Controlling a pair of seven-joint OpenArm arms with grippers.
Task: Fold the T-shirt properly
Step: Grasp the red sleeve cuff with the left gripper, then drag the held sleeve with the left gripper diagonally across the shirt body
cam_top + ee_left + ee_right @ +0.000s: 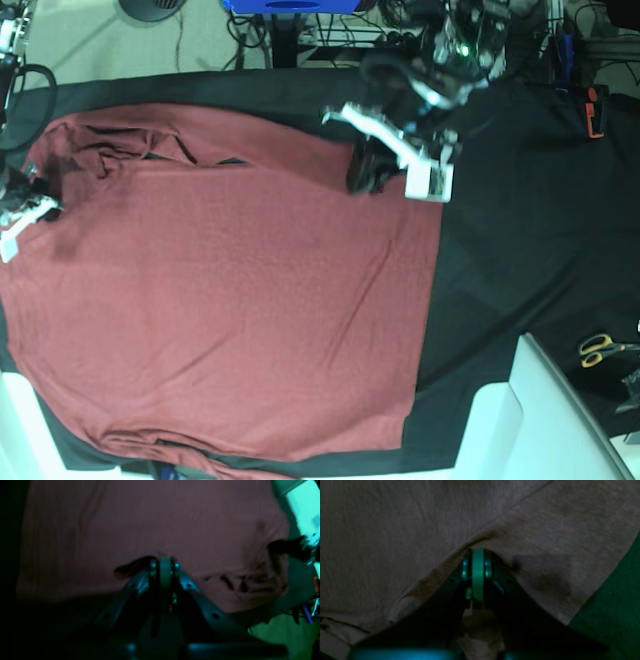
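Left pincer (pixel 165 562): mine, clamped on the T-shirt (pixel 230 290) edge, upper right of base view.
Right pincer (pixel 478 562): pinching T-shirt edge, far left.

T-shirt (pixel 240 300) plain brick-red, no print, reads dull brownish-mauve in the dim wrist views; tablecloth (pixel 520 230) black, looks dark green at the right wrist view's edge. Left gripper (pixel 365 170) black with white and silver arm parts and a green light above; right gripper (pixel 20 200) dark with white bits. Scissors (pixel 600 348) yellow-handled, a small red-orange item (pixel 597 110) on the cloth, blue object (pixel 290 5) at top.
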